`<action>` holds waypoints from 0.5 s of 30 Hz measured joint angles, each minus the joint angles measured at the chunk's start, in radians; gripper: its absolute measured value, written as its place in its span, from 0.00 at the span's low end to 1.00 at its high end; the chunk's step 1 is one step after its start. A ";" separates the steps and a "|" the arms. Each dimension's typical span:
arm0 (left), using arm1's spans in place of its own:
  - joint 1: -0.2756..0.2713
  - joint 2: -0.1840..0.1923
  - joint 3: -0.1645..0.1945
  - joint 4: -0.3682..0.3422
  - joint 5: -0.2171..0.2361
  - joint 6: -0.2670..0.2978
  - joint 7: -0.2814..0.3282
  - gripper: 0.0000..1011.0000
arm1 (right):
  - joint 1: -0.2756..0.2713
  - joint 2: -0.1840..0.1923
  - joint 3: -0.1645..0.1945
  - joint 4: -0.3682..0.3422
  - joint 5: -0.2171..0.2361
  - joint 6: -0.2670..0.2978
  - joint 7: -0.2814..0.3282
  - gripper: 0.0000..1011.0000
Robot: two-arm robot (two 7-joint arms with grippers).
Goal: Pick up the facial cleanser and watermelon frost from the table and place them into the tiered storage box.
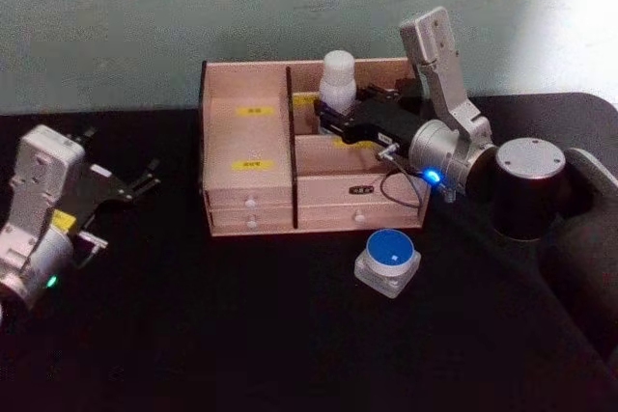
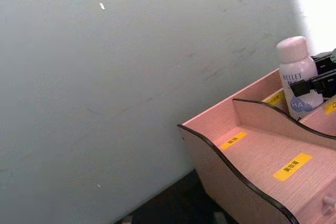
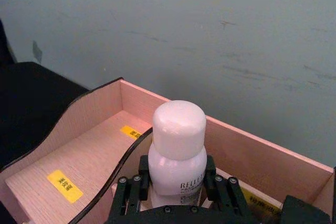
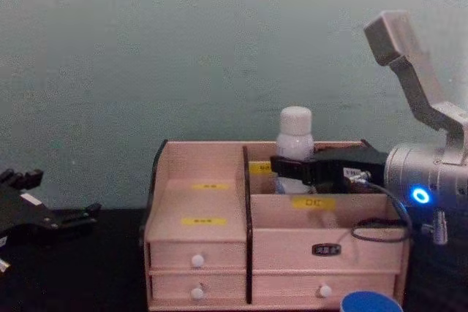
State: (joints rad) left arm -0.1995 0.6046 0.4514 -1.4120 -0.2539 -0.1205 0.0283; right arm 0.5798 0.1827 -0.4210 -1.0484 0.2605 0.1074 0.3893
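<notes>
The facial cleanser, a white bottle with a rounded cap, stands upright in the back right compartment of the tiered storage box. My right gripper reaches over the box from the right and is shut on the bottle's body. In the right wrist view its black fingers press both sides of the bottle. The watermelon frost, a squat jar with a blue lid, sits on the table in front of the box's right half. My left gripper rests open at the table's left, apart from the box.
A black cloth covers the table. A pale green wall rises close behind the box. The box's left stepped compartments are open and its front drawers are closed. The right arm's dark base stands right of the box.
</notes>
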 joint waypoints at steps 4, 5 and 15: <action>0.000 0.000 0.000 0.000 0.000 0.000 0.000 0.99 | 0.000 0.000 0.000 0.001 -0.001 0.001 0.000 0.59; 0.000 0.000 0.000 0.000 0.000 0.000 0.000 0.99 | 0.000 0.000 0.000 0.001 -0.001 0.001 0.000 0.59; 0.000 0.000 0.000 0.000 0.000 0.000 0.000 0.99 | 0.000 0.000 0.001 0.000 0.000 0.001 0.000 0.65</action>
State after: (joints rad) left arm -0.1995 0.6047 0.4514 -1.4120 -0.2539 -0.1205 0.0283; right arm 0.5800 0.1827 -0.4201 -1.0489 0.2607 0.1079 0.3893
